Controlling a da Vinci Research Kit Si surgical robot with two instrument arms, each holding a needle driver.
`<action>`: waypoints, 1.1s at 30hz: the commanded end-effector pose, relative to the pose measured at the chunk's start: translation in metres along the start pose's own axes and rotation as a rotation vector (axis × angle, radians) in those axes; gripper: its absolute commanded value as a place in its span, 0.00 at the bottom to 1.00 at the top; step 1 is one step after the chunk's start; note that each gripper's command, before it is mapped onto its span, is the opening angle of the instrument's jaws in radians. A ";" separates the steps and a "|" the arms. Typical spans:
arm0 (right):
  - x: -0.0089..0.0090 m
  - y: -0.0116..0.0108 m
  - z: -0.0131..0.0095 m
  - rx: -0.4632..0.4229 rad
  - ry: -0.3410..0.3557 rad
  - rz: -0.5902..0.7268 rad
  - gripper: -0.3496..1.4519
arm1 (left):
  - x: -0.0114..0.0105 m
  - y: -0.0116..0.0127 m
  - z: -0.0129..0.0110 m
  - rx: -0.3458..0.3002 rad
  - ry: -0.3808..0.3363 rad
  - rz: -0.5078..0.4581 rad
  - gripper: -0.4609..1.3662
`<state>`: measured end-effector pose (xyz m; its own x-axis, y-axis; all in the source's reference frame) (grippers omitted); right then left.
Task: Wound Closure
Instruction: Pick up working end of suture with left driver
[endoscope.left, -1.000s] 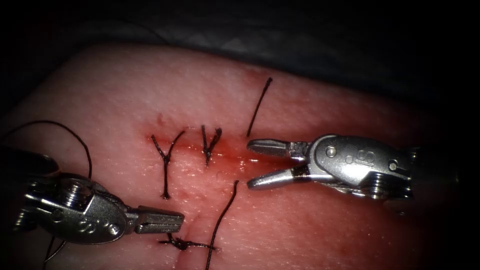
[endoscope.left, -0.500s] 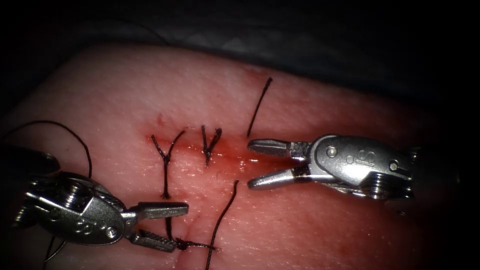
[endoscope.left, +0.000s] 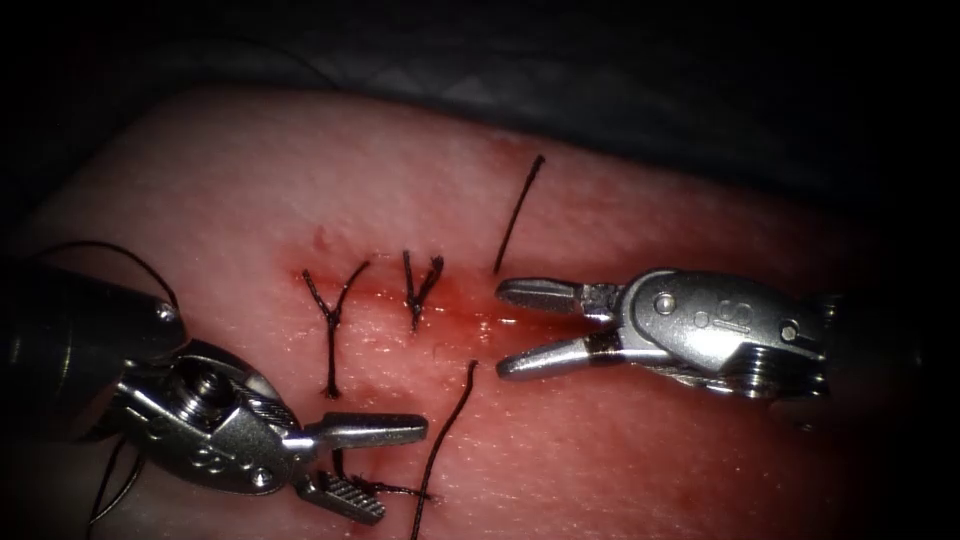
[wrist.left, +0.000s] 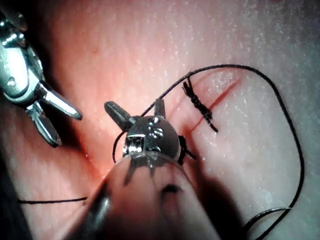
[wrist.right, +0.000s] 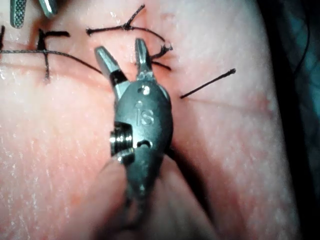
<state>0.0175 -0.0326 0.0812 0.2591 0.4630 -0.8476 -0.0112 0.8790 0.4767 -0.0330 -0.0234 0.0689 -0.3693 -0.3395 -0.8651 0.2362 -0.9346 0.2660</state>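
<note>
The tissue (endoscope.left: 620, 470) fills most of my endoscope frame, its cut (endoscope.left: 470, 318) running across the centre with red fluid (endoscope.left: 480, 325) pooled along it.

My right tool (endoscope.left: 520, 328) comes in from the right edge and sits over the cut's right end, jaws wide apart and holding nothing; as I judge it, it is parked there open so as to be ready at the loose strands.

My left tool (endoscope.left: 375, 465) lies at the lower left, jaws wide too, straddling a knotted thread end (endoscope.left: 385, 488) without closing on it.

I count two tied stitches across the cut: one Y-shaped (endoscope.left: 333, 318), one shorter (endoscope.left: 418, 285).

Two loose thread pieces (endoscope.left: 518, 212) lie near the right tool, one above its jaws, one below.

A long thread loop (wrist.left: 295, 150) curves beside the left tool's shaft.

I cannot make out a needle, so neither tool holds one.
</note>
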 end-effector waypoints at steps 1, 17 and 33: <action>0.0000 0.0000 0.0000 0.001 0.000 0.000 0.35 | -0.0001 -0.0001 0.0001 0.002 -0.003 0.014 0.53; -0.0001 0.0000 -0.0004 0.002 0.015 -0.001 0.34 | -0.0017 0.0019 0.0032 0.008 -0.017 0.090 0.32; -0.0001 -0.0004 -0.0005 0.013 0.020 -0.005 0.33 | -0.0026 0.0031 0.0038 0.003 0.003 0.108 0.45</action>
<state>0.0171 -0.0330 0.0809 0.2390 0.4615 -0.8543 0.0032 0.8794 0.4760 -0.0348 -0.0259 0.0737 -0.3381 -0.4387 -0.8326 0.2754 -0.8921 0.3582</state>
